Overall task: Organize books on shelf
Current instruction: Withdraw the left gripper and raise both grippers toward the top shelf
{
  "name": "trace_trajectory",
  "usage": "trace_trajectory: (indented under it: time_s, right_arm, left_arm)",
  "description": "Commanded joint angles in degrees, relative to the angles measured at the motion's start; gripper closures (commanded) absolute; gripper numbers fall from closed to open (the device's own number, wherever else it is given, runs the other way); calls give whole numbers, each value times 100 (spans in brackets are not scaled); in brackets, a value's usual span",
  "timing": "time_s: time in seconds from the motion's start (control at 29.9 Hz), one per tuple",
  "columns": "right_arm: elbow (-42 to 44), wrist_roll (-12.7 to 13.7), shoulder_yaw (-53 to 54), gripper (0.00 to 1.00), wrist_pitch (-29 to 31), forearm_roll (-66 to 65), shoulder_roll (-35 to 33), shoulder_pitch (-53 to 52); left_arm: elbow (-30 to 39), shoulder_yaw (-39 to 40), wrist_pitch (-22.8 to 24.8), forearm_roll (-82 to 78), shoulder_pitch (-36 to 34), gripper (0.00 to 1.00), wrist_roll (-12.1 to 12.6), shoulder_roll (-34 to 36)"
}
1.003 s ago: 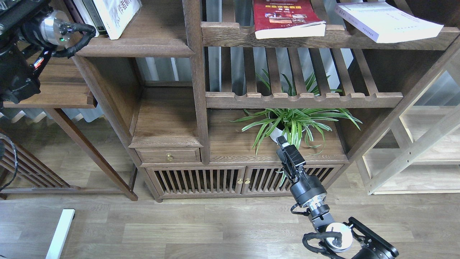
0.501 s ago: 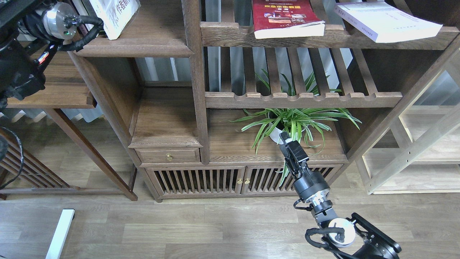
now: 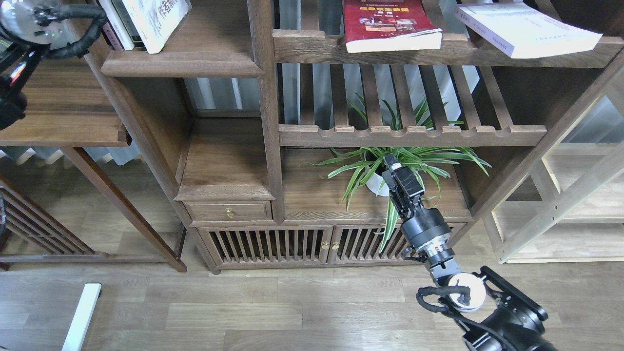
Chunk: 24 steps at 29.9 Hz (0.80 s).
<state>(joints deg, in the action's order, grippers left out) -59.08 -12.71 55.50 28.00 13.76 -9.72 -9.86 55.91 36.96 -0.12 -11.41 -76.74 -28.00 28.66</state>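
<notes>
The white book with green-and-black characters leans on the solid dark-brown shelf at the top left, with other book spines beside it. The red book lies flat on the slatted top shelf, overhanging its front rail. The pale lavender-white book lies flat to its right, also overhanging. My right gripper is raised in front of the plant, well below the books, holding nothing; its fingers read as one dark tip. My left arm's wrist joint and cable show at the top-left corner; its gripper is mostly out of view.
A spider plant in a white pot stands on the cabinet top under the lower slatted shelf. A drawer and slatted doors sit below. A brown side table is at left, a light wooden rack at right.
My right gripper has risen from the cabinet's front edge to in front of the plant. My left arm has moved up and left, away from the white book, mostly out of frame.
</notes>
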Motion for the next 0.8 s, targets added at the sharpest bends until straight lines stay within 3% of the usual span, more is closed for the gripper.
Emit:
trace_trajectory:
  time_s: [0.0, 0.23, 0.43, 0.77]
  right_arm:
    - [-51, -12, 13, 26, 0, 56, -47, 72]
    - [-165, -12, 40, 26, 0, 188, -143, 125]
    - [-534, -21, 49, 28, 0, 591, -626, 257]
    - [-921, -30, 198, 35, 0, 1462, -1655, 204]
  left_arm:
    - [350, 22, 459, 314, 98, 3, 0, 245]
    - [727, 22, 1338, 929, 317, 3, 0, 544]
    - [1080, 22, 2812, 1728, 739, 3, 0, 843]
    - [1554, 13, 2812, 2625, 1679, 3, 0, 993]
